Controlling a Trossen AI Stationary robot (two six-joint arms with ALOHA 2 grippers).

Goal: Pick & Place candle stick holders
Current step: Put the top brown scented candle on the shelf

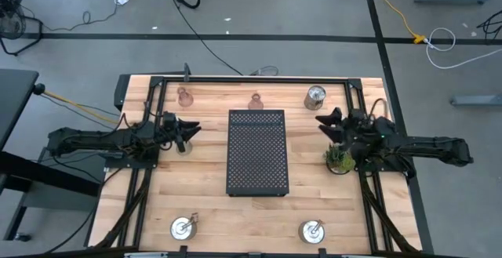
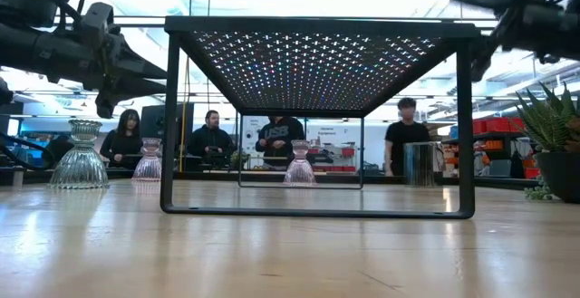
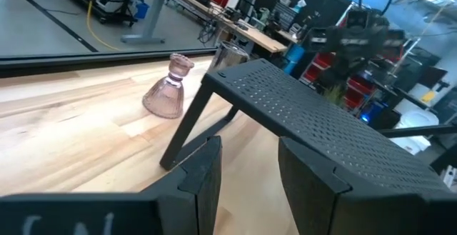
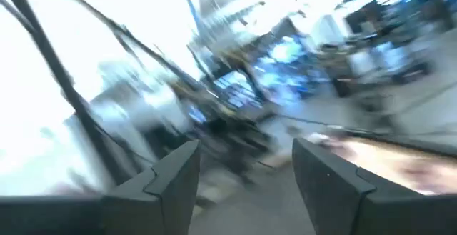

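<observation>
Looking down from above, I see two silver holders at the near edge of the table (image 1: 259, 219) — one on the left (image 1: 183, 227) and one on the right (image 1: 311, 230). Both stand on round disc bases, well apart from each other.

Farther in, a black tray (image 1: 257, 151) with little holes sits in the middle. My left gripper (image 1: 190, 129) hangs in the air just left of the tray, pointing at it. Its fingers (image 3: 203, 174) are apart and hold nothing. A greenish holder (image 1: 184, 145) stands just beside it. My right gripper (image 1: 323, 121) is up in the air on the other side, and its fingers (image 4: 171, 174) are apart too, with nothing between them. A small plant (image 1: 339, 160) sits by the right arm.

Along the far edge stand three more holders — a pink one (image 1: 184, 96) on the left, a reddish one (image 1: 256, 101) just behind the tray, and a silver one (image 1: 315, 96) on the right.

Past the table, some people (image 2: 213, 139) stand in the room.
</observation>
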